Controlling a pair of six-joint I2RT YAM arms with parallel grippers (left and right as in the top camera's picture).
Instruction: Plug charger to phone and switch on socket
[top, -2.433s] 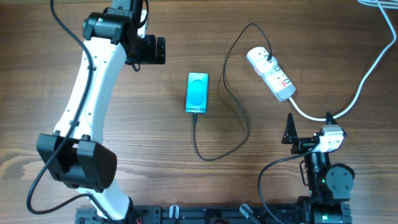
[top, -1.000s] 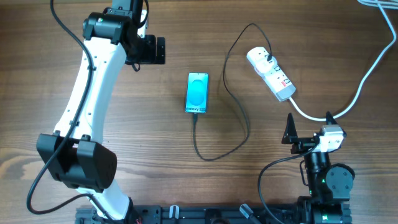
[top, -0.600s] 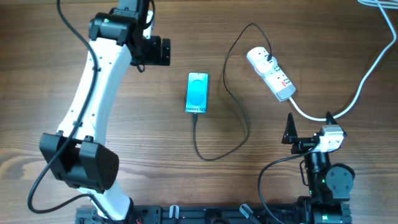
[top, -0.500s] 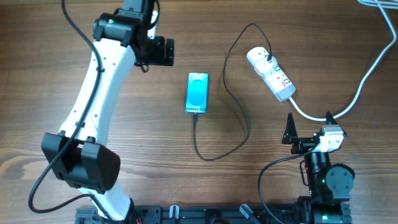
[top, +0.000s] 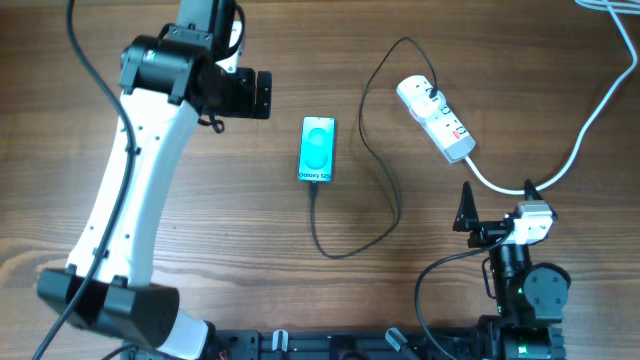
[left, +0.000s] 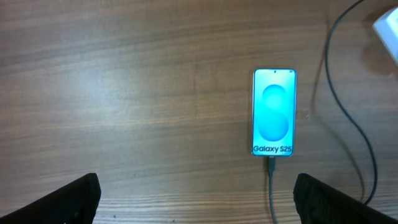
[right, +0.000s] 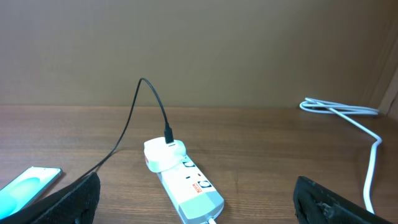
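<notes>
Left tool (top: 262, 95) hangs above the table (top: 230, 220), to the left of the phone (top: 317, 150) and a little farther back. Its two fingers (left: 78, 199) are spread wide, with nothing between them. The wrist camera looks straight down on the phone, which lies flat with its teal screen lit and a line of black text at its near short edge.

The charger (top: 398, 205) meets that near edge with its small dark plug (left: 270, 163), which appears to be seated in the port. From there the thin black cable runs toward the near side, curves right, then climbs in a long loop toward the far side. It ends at a white adapter (top: 415, 92) sitting in the far-left end of the socket (top: 445, 125).

The socket lies at an angle, right of the phone and well apart from it. Small red marks (right: 202, 185) show on its top, but I cannot tell how the switches stand. A thick white cord (top: 590, 120) leaves its near end and sweeps off to the far right.

Right tool (top: 467, 210) sits near the socket's near end without touching it. It is also spread open and empty.
</notes>
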